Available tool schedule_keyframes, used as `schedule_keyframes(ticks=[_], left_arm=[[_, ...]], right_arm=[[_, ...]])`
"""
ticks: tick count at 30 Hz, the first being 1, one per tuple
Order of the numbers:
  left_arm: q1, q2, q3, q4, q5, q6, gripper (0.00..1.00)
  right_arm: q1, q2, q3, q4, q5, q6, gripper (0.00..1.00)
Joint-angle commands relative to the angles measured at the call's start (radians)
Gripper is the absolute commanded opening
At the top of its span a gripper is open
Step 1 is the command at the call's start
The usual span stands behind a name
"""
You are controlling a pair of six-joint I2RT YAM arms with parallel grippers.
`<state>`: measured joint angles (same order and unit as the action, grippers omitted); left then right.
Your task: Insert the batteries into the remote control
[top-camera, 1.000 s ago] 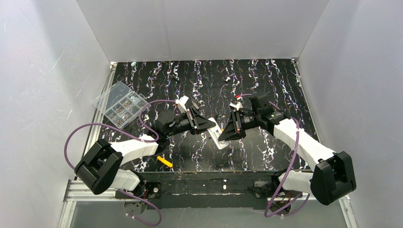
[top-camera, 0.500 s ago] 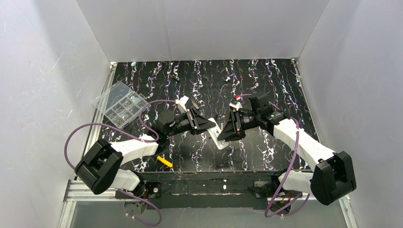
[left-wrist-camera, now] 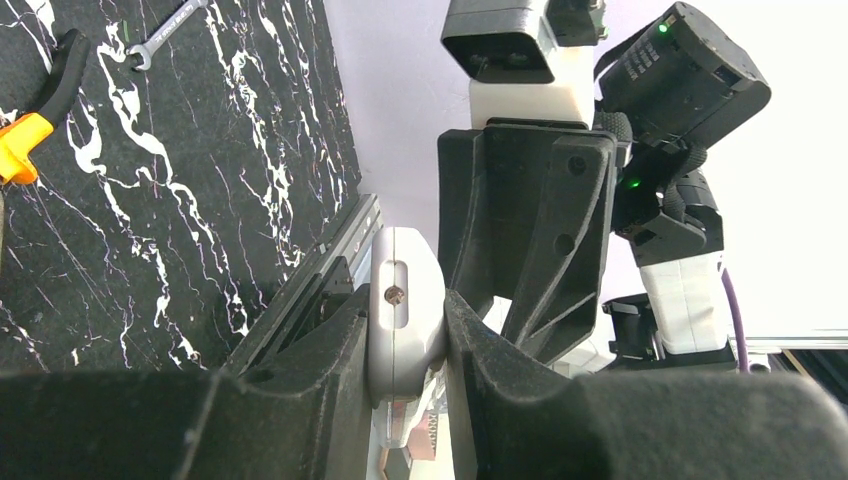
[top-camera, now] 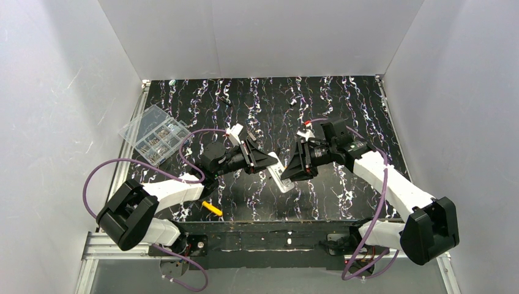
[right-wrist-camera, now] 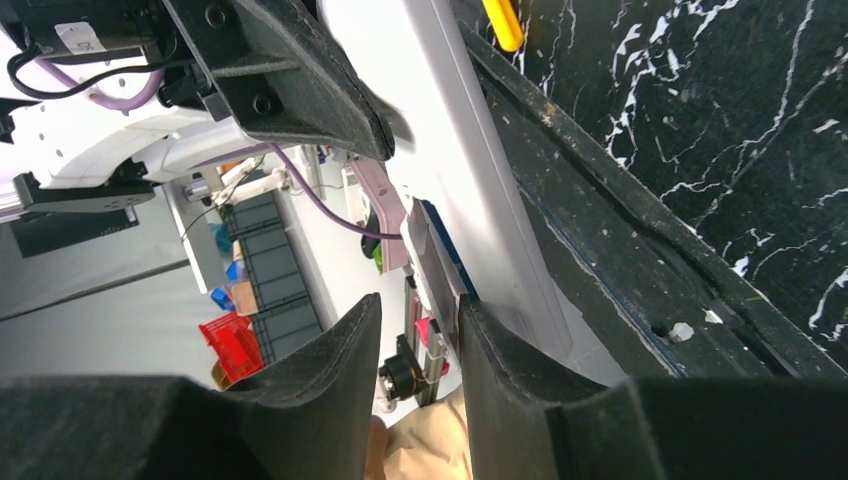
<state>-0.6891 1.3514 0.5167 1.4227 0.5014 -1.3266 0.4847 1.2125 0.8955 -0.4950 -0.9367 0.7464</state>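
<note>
Left gripper (left-wrist-camera: 407, 335) pinches the remote control (top-camera: 280, 173) edge-on, held above the middle of the table (top-camera: 343, 110). Right gripper (right-wrist-camera: 420, 330) sits at the opposite end, fingers parted, with that end between them. A blue sliver along the handset's back is probably one of the batteries (right-wrist-camera: 448, 250); whether it is seated cannot be told. Judgement: left should hold rigid while right presses the cell flat along its recess, gently, without levering the handset loose.

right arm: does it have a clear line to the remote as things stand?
Looks like yes. The left gripper clamps the remote with its free end toward the right gripper, which sits at that end with jaws apart. Nothing visible lies in the way.
</note>
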Motion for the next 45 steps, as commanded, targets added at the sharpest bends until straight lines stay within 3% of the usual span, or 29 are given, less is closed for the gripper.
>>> schedule_keyframes(ticks=[1, 13, 26, 40, 45], left_arm=[[-0.003, -0.033, 0.02, 0.119, 0.045, -0.025, 0.0], [-0.004, -0.028, 0.024, 0.12, 0.047, -0.028, 0.0], [-0.004, -0.024, 0.028, 0.119, 0.047, -0.03, 0.0], [-0.003, -0.024, 0.036, 0.119, 0.052, -0.034, 0.0], [-0.004, -0.023, 0.032, 0.12, 0.048, -0.032, 0.0]], right_arm=[[0.0, -0.005, 0.064, -0.095, 0.107, -0.076, 0.43], [0.0, -0.016, 0.097, -0.146, 0.153, -0.106, 0.43], [0.0, -0.017, 0.099, -0.163, 0.154, -0.127, 0.13], [-0.017, -0.067, 0.11, -0.161, 0.148, -0.138, 0.04], [-0.031, -0.086, 0.063, -0.058, 0.089, -0.061, 0.01]])
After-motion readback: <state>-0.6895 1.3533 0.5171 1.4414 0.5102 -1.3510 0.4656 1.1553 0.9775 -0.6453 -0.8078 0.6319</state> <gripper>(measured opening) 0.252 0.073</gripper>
